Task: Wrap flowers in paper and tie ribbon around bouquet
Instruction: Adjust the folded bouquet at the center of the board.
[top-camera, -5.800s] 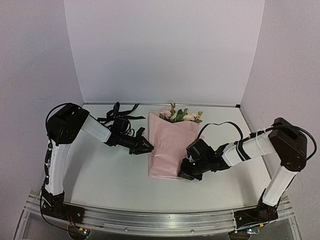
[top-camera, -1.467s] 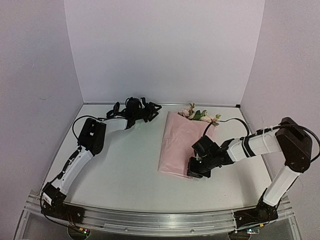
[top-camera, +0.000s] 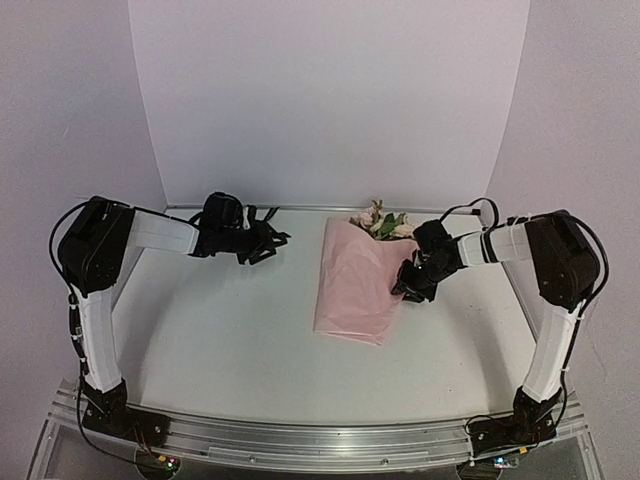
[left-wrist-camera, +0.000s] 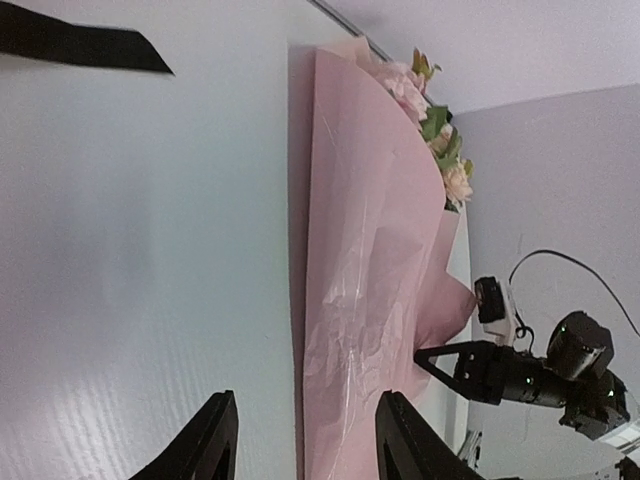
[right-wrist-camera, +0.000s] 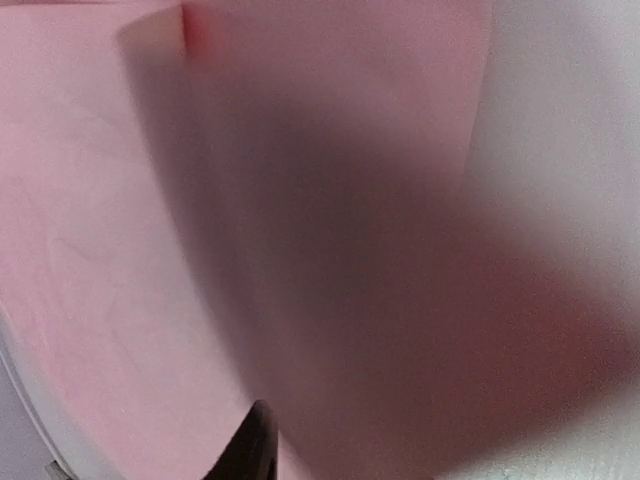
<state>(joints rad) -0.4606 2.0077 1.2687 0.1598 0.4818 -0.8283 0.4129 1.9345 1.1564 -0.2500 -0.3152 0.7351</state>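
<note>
The bouquet (top-camera: 355, 285) lies on the table right of centre, a pink paper (left-wrist-camera: 370, 250) cone with the flowers (top-camera: 383, 224) at its far end. My right gripper (top-camera: 408, 285) presses against the cone's right edge, about halfway along. In the right wrist view the paper fills the frame; one black finger (right-wrist-camera: 252, 445) shows and the other is hidden. My left gripper (top-camera: 268, 243) is at the back left beside the black ribbon (top-camera: 250, 232). It is open with nothing between its fingers. In the left wrist view it (left-wrist-camera: 305, 440) faces the bouquet, with a ribbon end (left-wrist-camera: 90, 45) at the top left.
White walls close the back and both sides of the table. An aluminium rail (top-camera: 320, 440) runs along the near edge between the arm bases. The right arm's black cable (top-camera: 465, 208) loops above its wrist near the back right corner.
My right gripper has moved from the bouquet's near end up to the middle of its right edge. The left arm has drawn back to the left, its gripper still by the ribbon. The bouquet has shifted slightly.
</note>
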